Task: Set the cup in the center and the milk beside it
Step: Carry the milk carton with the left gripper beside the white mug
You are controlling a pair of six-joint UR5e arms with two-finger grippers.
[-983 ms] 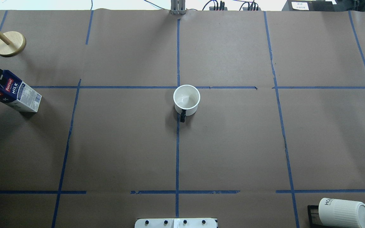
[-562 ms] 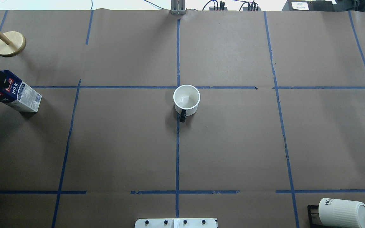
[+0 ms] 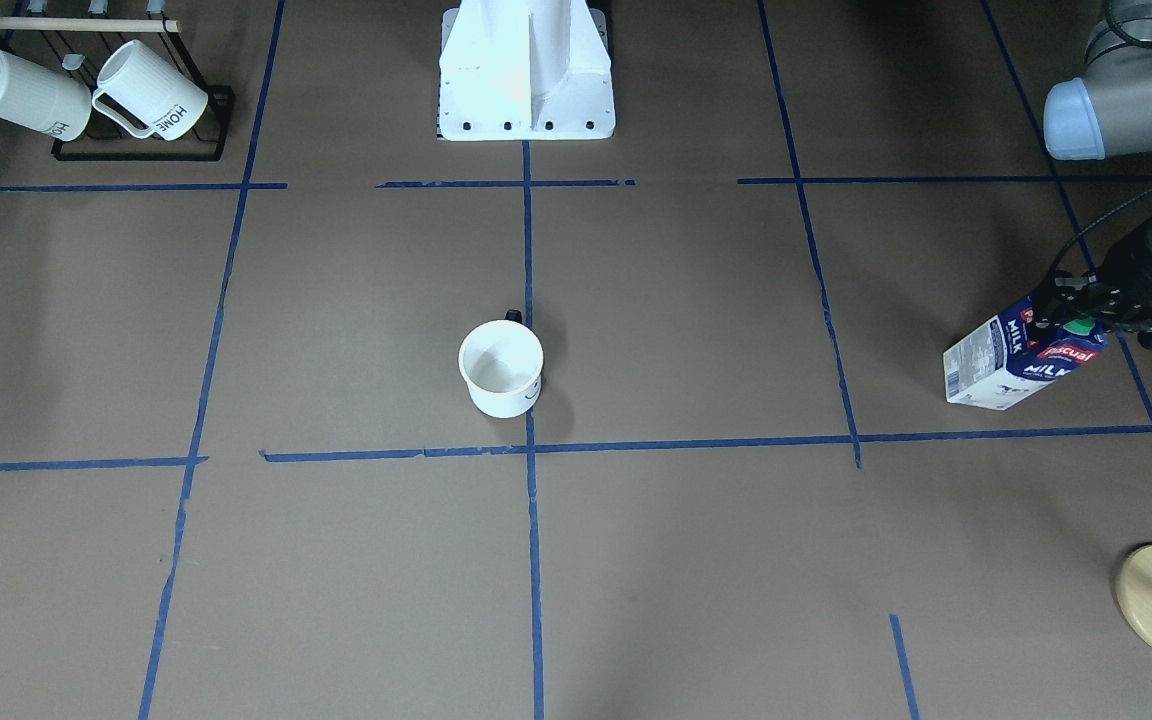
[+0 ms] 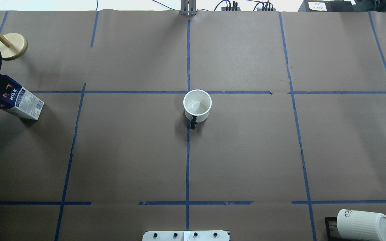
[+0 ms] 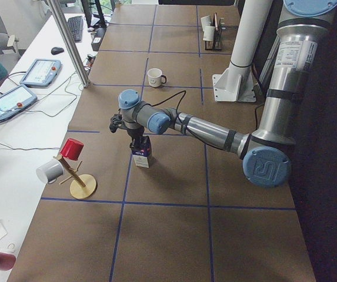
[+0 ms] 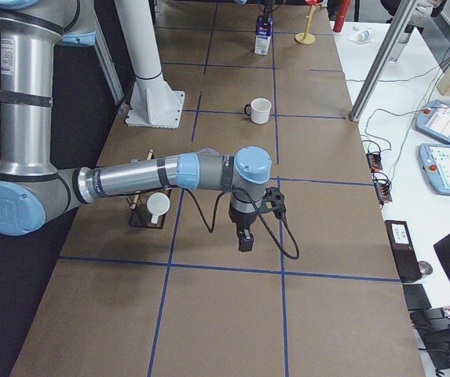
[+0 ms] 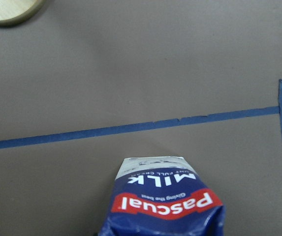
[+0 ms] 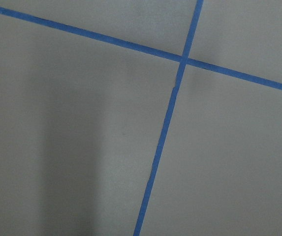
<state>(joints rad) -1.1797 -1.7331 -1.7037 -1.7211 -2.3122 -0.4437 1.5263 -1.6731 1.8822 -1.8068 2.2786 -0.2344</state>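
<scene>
Blue milk carton point(image 3: 1021, 355) stands upright, the left hand point(image 3: 1086, 315) clamped on its top.

Brown table point(image 4: 246, 160) with blue tape grid, cup point(image 4: 197, 105), milk point(image 4: 15, 100), wooden stand point(image 4: 10, 46), mug rack point(image 3: 136, 150).

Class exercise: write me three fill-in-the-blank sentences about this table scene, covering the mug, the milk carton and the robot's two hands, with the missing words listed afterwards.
1. The cup stands upright in the center cell, right on the long ____ tape line.
2. The left hand grips the ____ at its top end.
3. The handle of the cup is coloured ____.
4. The right hand hangs above bare brown table and holds ____.

Missing words: blue; milk; black; nothing
</scene>
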